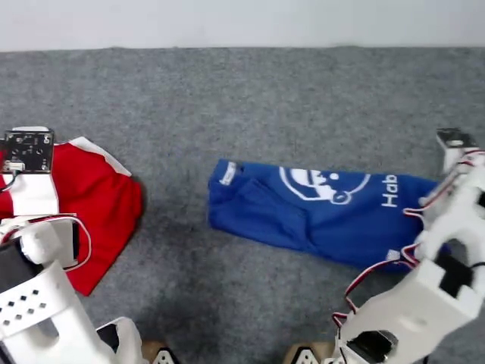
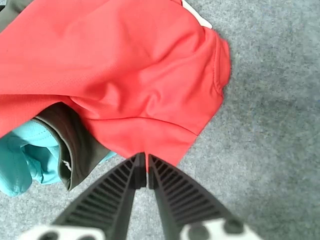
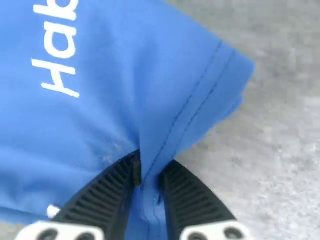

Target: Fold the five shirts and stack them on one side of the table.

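Right gripper, in the right wrist view, is clamping a raised fold of the blue shirt, jaws together on the cloth just beside a stitched hem. The bulk of the shirt is lying beyond the tips, on the lettered side, and the grey desk is showing past the hemmed corner. We are unable to tell how many layers are in the pinch.

In the left wrist view, we are finding the left gripper with its jaws together and its tips at the near edge of the red shirt. Whether any cloth is caught, we are unable to tell. A dark garment and a teal garment are lying partly covered beneath the red shirt.

In the high view, the blue shirt is lying with its long axis across the desk. The right arm is standing over one end of it, far nearer than the left arm, which is over the red shirt at the opposite side. We are judging that the coming fold is turning on carrying the held end along that axis toward the far end. The right arm is covering the held end, and the red shirt is running off the edge.
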`<action>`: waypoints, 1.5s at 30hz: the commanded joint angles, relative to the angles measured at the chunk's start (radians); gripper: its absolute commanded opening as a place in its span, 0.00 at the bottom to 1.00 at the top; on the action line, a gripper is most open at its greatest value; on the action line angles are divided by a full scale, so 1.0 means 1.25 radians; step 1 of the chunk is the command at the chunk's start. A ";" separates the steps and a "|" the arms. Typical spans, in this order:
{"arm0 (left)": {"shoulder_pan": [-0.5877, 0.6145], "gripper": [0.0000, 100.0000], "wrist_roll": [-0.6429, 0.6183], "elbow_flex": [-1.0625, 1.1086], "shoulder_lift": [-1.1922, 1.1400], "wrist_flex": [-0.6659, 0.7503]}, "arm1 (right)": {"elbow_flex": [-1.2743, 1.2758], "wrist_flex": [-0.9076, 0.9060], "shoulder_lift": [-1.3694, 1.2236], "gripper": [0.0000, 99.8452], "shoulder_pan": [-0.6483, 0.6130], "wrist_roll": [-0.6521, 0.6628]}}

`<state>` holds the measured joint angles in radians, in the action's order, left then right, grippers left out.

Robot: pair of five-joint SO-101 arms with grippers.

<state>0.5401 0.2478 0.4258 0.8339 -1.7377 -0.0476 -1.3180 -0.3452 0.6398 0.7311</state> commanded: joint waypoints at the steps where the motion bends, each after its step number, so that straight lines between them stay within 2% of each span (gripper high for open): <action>1: -0.002 0.02 0.002 -0.002 0.012 -0.006 | -0.120 -0.083 -0.007 0.01 0.018 0.032; 7: -0.002 0.02 0.002 -0.003 0.014 -0.006 | -0.199 -0.218 0.039 0.01 -0.023 0.026; 13: -0.002 0.02 0.002 -0.004 0.014 -0.005 | -0.200 -0.360 0.169 0.01 -0.134 -0.016; 18: -0.004 0.02 0.002 -0.008 0.014 -0.001 | -0.195 -0.381 0.272 0.01 -0.272 -0.129; 27: -0.004 0.02 0.002 -0.003 0.014 0.000 | -0.195 -0.379 0.289 0.01 -0.611 -0.378; 32: -0.004 0.02 0.002 -0.002 0.014 -0.001 | -0.199 -0.342 0.260 0.01 -0.753 -0.433; 37: -0.004 0.02 0.002 -0.002 0.014 -0.004 | -0.217 -0.316 0.175 0.01 -0.802 -0.431; 45: -0.004 0.02 0.002 -0.002 0.014 0.000 | -0.368 -0.325 0.020 0.01 -0.834 -0.408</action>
<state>0.5401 0.2478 0.4258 0.8339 -1.7377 -0.4035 -1.7292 -0.2946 -0.3867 0.2033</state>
